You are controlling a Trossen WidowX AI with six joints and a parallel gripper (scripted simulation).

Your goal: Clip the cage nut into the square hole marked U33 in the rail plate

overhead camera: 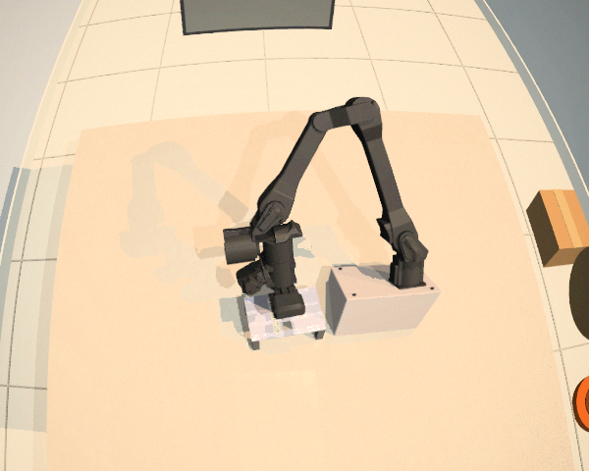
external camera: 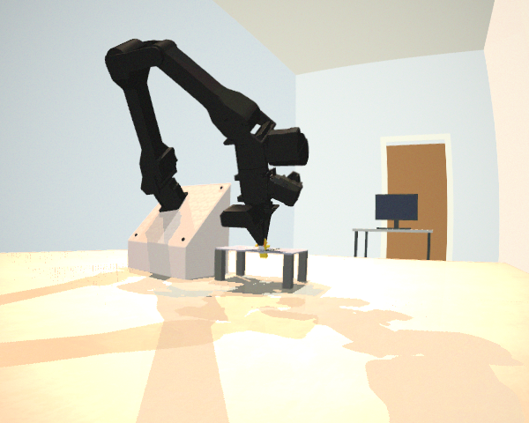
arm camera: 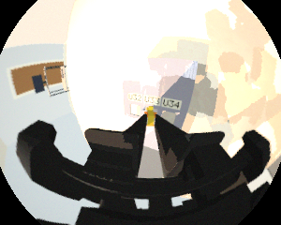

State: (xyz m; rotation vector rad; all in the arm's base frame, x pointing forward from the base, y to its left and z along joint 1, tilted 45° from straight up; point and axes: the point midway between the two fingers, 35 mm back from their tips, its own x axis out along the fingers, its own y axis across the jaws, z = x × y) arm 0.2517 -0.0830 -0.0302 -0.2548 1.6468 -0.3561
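Observation:
The yellow cage nut (external camera: 264, 244) (arm camera: 151, 115) is between the fingertips at the rail plate, just below the U33 label in the wrist view. In the exterior view yellow shows both above the plate and below its underside, so part of the nut reaches through it. My gripper (external camera: 262, 244) (arm camera: 150, 118) is shut on the cage nut, pointing down with its tips close above the plate. The rail plate (overhead camera: 312, 324) (external camera: 296, 250) stands level on dark legs. The U33 hole itself is hidden by the nut and fingers. The top view hides the nut behind the gripper body.
Square holes by U32 (arm camera: 135, 110) and U34 (arm camera: 168, 117) lie on either side of the nut. The arm's pale pedestal (overhead camera: 381, 314) (external camera: 155, 256) stands close beside the plate. A cardboard box (overhead camera: 561, 228) and an orange round object (overhead camera: 580, 402) are far off at the right.

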